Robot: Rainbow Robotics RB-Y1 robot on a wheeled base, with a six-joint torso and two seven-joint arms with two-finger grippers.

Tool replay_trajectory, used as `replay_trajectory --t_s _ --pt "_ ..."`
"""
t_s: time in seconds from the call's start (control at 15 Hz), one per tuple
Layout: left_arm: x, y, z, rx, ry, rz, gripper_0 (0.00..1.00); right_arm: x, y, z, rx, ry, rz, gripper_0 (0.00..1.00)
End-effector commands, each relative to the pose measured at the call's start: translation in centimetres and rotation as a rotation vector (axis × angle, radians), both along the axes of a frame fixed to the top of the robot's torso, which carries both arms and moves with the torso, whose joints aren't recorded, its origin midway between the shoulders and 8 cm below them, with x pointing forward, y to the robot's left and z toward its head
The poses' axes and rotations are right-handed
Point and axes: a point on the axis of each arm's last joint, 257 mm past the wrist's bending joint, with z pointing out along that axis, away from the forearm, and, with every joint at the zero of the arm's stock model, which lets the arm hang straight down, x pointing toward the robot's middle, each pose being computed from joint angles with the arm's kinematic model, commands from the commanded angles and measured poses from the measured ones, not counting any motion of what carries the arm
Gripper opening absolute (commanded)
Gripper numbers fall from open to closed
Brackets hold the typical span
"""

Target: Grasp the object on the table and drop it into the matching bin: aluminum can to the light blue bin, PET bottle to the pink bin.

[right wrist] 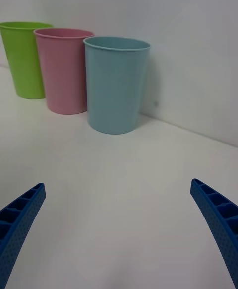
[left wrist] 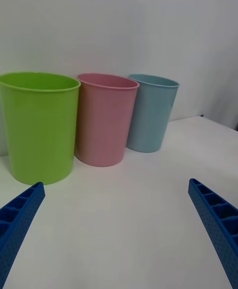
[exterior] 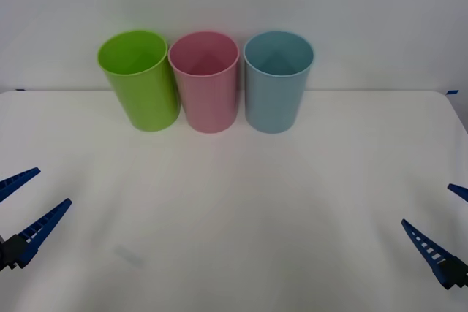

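Observation:
The light blue bin [exterior: 276, 93] stands at the back of the white table [exterior: 241, 210], right of centre, with the pink bin [exterior: 208, 93] touching-close on its left. The wrist views show both from the side: light blue bin [right wrist: 116, 88] [left wrist: 150, 112], pink bin [right wrist: 64, 73] [left wrist: 105, 120]. My left gripper [exterior: 53, 186] [left wrist: 116, 183] hovers open and empty over the front left of the table. Open and empty too, my right gripper [exterior: 431, 206] [right wrist: 117, 183] is at the front right. The object, whether aluminum can or PET bottle, is out of view.
A lime green cup [exterior: 140, 82] stands leftmost in the row, beside the pink bin. A plain white wall rises right behind the cups. Bare tabletop stretches between the grippers and the cups.

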Motion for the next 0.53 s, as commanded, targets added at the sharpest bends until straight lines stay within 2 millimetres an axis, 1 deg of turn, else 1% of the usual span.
replay_trajectory --t_s 0.07,0.27,0.4,0.53 --pt "0.0 0.0 0.0 0.000 0.000 0.000 1.00 -1.3 -0.8 -0.6 -0.013 0.016 -0.004 1.00" --pt "0.0 0.0 0.0 0.000 0.000 0.000 1.00 -2.0 -1.5 -1.4 -0.012 0.030 -0.001 1.00" --pt "0.0 0.0 0.0 0.000 0.000 0.000 1.00 -2.2 -1.5 -1.6 -0.011 0.032 0.006 1.00" --pt "0.0 0.0 0.0 0.000 0.000 0.000 1.00 -2.2 -0.9 -1.5 -0.006 0.031 0.027 1.00"
